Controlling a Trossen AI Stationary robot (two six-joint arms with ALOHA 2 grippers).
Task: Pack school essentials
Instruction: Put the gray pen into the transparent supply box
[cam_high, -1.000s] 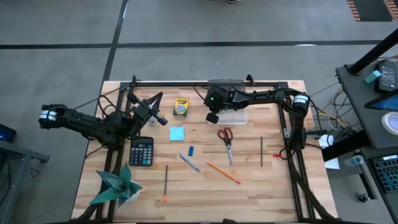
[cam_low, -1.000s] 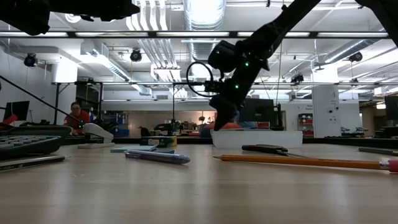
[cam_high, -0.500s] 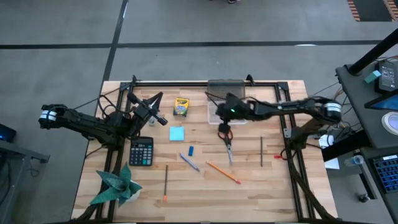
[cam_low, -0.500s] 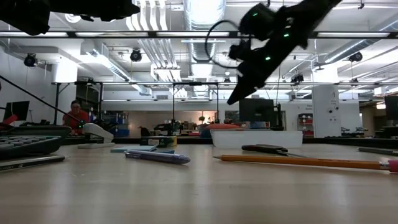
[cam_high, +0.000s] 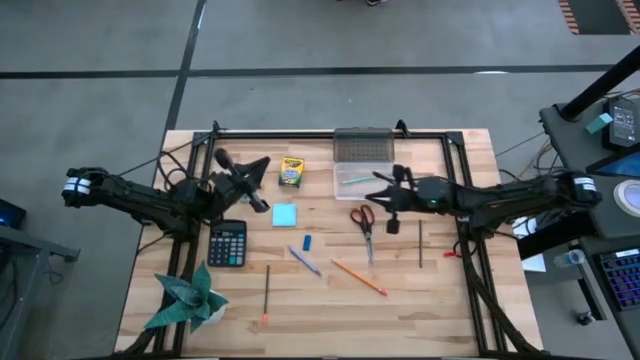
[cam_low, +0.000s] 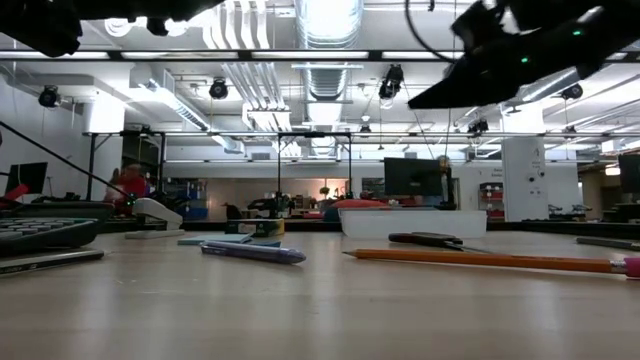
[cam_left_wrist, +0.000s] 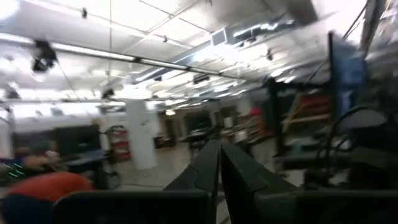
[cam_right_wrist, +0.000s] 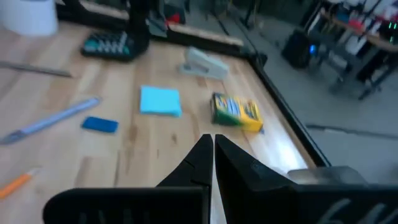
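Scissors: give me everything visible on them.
The scissors have red loop handles and grey metal blades, shut or nearly so. They lie flat on the wooden table, handles toward the clear box, blades pointing away from it. Nothing touches them; the shut right pincer hangs just beside them.

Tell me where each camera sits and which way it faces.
High: overhead, straight down; both arms, right gripper beside scissors.
Low: table height, level across; pencil near, an arm overhead.
Left wrist: faces the room; left gripper shut.
Right wrist: faces the table; shut fingers.
Shared: note pad and crayon box in high and right wrist.
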